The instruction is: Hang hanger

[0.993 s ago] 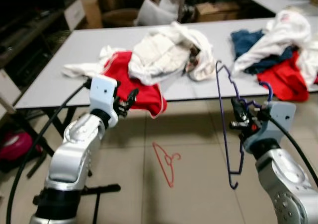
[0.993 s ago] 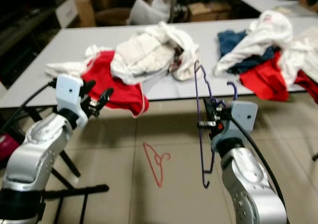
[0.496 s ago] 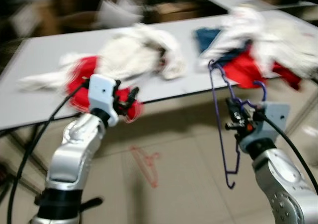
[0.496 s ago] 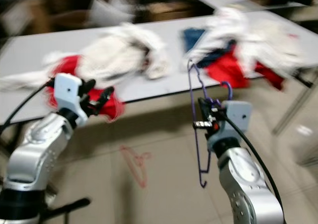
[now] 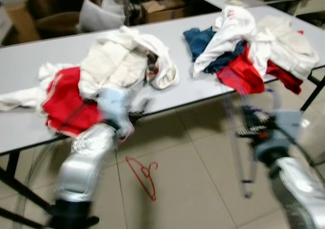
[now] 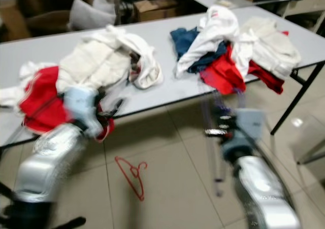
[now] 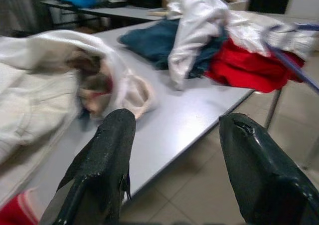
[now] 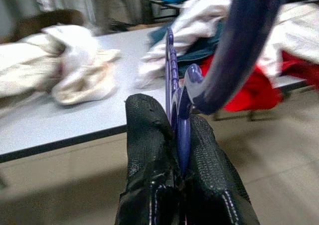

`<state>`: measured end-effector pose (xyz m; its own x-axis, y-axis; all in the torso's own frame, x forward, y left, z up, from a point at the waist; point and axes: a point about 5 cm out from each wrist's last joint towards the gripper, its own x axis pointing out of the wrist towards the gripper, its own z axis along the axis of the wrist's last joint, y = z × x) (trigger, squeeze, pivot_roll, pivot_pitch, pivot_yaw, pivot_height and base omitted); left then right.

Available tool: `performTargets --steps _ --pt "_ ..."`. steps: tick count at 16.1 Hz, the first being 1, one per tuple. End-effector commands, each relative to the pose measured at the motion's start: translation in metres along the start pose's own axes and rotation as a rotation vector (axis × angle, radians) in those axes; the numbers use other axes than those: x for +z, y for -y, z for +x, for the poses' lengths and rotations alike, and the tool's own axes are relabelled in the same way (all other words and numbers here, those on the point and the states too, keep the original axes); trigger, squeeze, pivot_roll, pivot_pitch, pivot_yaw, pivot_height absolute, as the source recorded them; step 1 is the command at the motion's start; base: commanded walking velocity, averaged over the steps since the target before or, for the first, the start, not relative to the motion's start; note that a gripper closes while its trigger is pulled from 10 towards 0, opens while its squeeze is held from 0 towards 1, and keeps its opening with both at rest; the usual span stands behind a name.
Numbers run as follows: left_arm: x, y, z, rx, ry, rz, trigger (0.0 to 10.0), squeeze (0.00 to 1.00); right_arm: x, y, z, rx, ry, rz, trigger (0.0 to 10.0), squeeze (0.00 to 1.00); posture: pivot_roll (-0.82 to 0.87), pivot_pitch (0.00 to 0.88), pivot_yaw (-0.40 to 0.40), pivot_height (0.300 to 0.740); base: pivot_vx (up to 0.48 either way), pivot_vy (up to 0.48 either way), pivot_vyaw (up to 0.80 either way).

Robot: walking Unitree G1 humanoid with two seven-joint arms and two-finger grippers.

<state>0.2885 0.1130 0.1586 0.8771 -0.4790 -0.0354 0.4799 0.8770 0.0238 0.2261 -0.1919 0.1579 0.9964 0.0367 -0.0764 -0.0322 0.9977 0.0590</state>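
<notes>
My right gripper [image 8: 180,150] clamps the thin purple wire hanger [image 8: 172,93]; my left gripper [image 7: 172,150] gapes, holding nothing.

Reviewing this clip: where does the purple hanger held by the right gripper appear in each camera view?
Left eye view: purple hanger, blurred, hanging at the right gripper, below the table edge.
Right eye view: same hanger, right of centre, over the floor.
Left wrist view: a blurred purple streak at the right edge.
Right wrist view: clamped between the black fingers, hanger rising upward.
Shared landmark: the red garment on the table.
</notes>
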Motion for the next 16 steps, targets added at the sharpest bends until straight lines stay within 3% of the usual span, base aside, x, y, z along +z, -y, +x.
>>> performTargets --steps 1,5,9,16 --pt "-0.003 -0.013 -0.007 0.047 -0.013 0.024 10.0 0.0 0.004 -0.008 0.001 0.044 0.027 0.007 10.0 0.0 -0.22 0.0 0.044 0.74 0.337 0.0 0.0" --pt "-0.006 -0.009 -0.006 0.02 -0.025 0.041 10.0 0.0 0.001 -0.008 -0.001 0.052 0.005 0.015 10.0 0.0 -0.23 0.0 0.05 0.74 0.335 0.0 -0.1" --pt "-0.007 -0.006 -0.004 0.0 -0.028 0.05 10.0 0.0 0.001 -0.004 -0.005 0.03 0.007 0.006 10.0 0.0 -0.24 0.0 0.059 0.74 0.332 0.0 -0.75" --pt "-0.009 -0.001 0.0 -0.033 -0.036 0.071 10.0 0.0 0.003 -0.001 -0.008 0.047 0.01 0.024 10.0 0.0 -0.25 0.0 0.064 0.74 0.332 0.0 -0.11"
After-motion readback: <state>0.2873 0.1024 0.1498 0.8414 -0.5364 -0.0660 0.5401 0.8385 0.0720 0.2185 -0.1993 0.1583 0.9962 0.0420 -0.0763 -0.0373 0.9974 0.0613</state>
